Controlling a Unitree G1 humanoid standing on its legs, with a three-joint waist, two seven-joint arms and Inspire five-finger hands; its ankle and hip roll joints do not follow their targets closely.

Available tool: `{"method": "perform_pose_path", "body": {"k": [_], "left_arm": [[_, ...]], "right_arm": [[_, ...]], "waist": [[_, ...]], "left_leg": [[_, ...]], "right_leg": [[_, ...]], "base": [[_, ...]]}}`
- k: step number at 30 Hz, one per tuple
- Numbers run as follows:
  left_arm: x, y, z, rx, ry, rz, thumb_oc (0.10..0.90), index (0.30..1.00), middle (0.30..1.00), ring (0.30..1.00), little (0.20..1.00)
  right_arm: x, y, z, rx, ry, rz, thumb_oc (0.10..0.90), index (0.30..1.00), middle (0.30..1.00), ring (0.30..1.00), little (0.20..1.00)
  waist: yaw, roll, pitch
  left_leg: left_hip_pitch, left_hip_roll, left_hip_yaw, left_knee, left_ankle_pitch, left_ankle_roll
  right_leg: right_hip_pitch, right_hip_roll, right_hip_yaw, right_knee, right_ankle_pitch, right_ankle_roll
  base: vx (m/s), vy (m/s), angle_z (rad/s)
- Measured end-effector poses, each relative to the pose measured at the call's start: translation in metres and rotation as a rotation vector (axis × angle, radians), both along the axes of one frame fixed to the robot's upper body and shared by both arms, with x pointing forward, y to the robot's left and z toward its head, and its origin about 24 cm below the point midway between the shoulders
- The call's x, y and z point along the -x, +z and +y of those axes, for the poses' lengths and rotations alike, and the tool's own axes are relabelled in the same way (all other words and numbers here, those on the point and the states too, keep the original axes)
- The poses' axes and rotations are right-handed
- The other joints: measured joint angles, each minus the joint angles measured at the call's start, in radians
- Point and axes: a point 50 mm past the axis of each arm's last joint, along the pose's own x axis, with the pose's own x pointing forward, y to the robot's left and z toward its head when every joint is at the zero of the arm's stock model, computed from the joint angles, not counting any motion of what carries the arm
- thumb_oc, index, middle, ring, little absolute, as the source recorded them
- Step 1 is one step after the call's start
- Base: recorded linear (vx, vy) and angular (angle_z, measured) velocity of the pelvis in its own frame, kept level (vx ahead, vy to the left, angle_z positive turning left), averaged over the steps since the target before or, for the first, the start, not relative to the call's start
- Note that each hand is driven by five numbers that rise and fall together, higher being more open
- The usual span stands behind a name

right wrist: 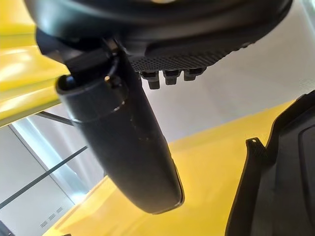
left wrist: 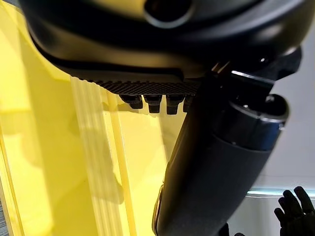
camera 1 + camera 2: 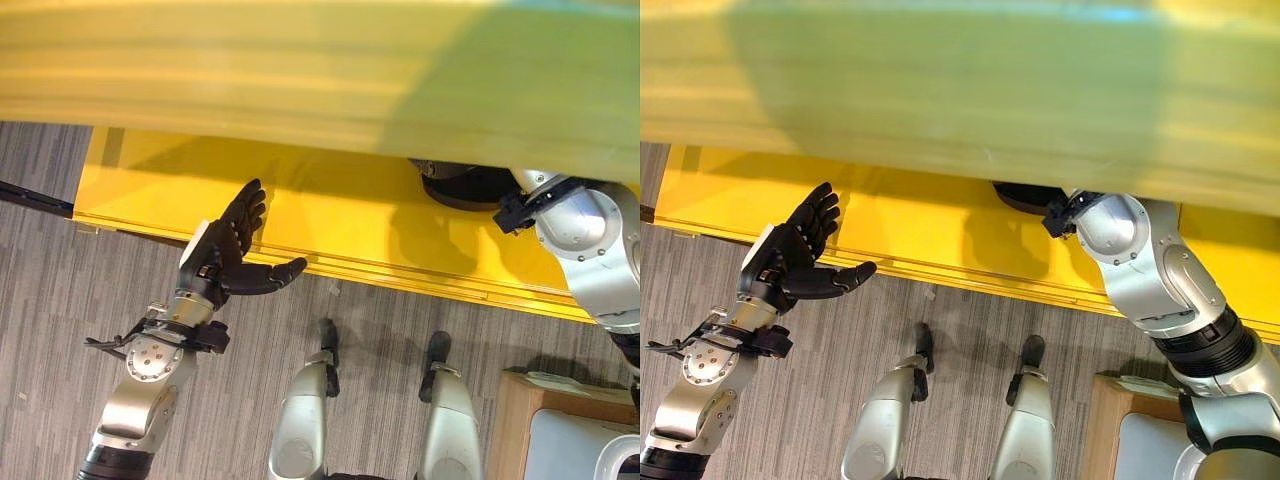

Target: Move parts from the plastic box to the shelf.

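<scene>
Overhead, closest to your camera, the upper board of the yellow metal shelf (image 3: 330,70) spans twelve o'clock, its lower yellow deck (image 3: 340,215) behind. Your right robot hand (image 1: 128,147) reaches beneath the board at two o'clock beside a black moulded plastic part (image 1: 275,182) lying on the deck; fingers extended, gripping nothing. Your left robot hand (image 3: 232,250) hovers at nine o'clock over the deck edge, fingers spread, empty. A pale wooden box (image 3: 515,420) sits at five o'clock on the grey carpet floor (image 3: 50,290).
</scene>
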Motion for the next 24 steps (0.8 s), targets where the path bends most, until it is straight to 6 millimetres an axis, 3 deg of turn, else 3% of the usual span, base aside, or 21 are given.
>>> {"method": "perform_pose_path", "body": {"k": [17, 19, 24], "left_arm": [[-0.002, -0.01, -0.005, 0.001, -0.014, 0.055, 0.9, 1.0, 1.0, 1.0, 1.0], [-0.002, -0.014, -0.008, 0.028, -0.013, 0.062, 0.9, 1.0, 1.0, 1.0, 1.0], [0.001, -0.033, -0.012, 0.078, -0.002, 0.132, 0.9, 1.0, 1.0, 1.0, 1.0]], "right_arm": [[-0.007, -0.013, 0.012, -0.16, 0.065, 0.096, 0.9, 1.0, 1.0, 1.0, 1.0], [-0.012, -0.021, 0.01, -0.179, 0.034, 0.14, 0.9, 1.0, 1.0, 1.0, 1.0], [-0.015, -0.071, 0.011, -0.334, 0.031, 0.294, 0.9, 1.0, 1.0, 1.0, 1.0]], "waist": [[-0.008, 0.0, 0.0], [-0.008, 0.0, 0.0], [-0.027, -0.002, -0.002]], "left_leg": [[0.059, -0.003, 0.0, -0.019, 0.0, 0.0], [0.076, -0.004, 0.0, -0.033, 0.002, 0.0], [0.205, -0.006, 0.0, -0.128, 0.014, 0.003]], "right_leg": [[0.06, 0.0, -0.003, -0.015, -0.002, 0.003], [0.078, 0.0, -0.006, -0.029, -0.001, 0.004], [0.229, 0.008, -0.034, -0.147, 0.03, 0.018]], "base": [[0.0, 0.0, 0.0], [0.02, 0.013, 0.03], [0.19, 0.036, 0.04]]}}
